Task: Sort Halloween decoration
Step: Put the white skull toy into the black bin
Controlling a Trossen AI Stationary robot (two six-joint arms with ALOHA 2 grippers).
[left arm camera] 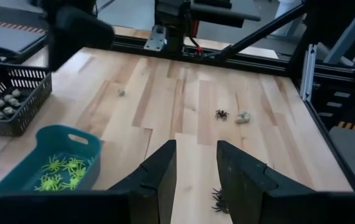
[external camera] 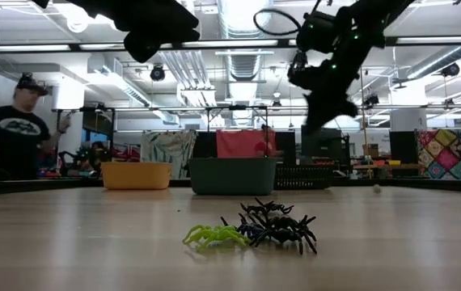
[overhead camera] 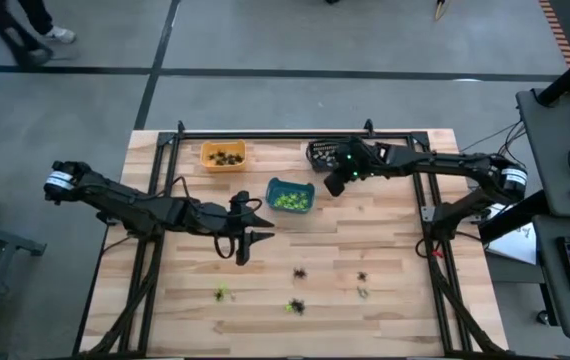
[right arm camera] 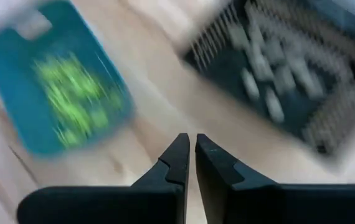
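Many green spiders point(external camera: 214, 236), three bins point(overhead camera: 290, 196)

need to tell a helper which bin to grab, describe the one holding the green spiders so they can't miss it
On the wooden table, three bins sit along the far edge. The teal bin is the middle one, set slightly nearer than the others. It alone holds lime green spiders; the orange bin holds dark ones, the black basket pale ones.

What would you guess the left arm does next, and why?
Probably it lowers toward the black spider just under its open left end effector and closes on it. Loose spiders lie on the table, while the teal bin already holds green ones. The right end effector is shut near the bins.
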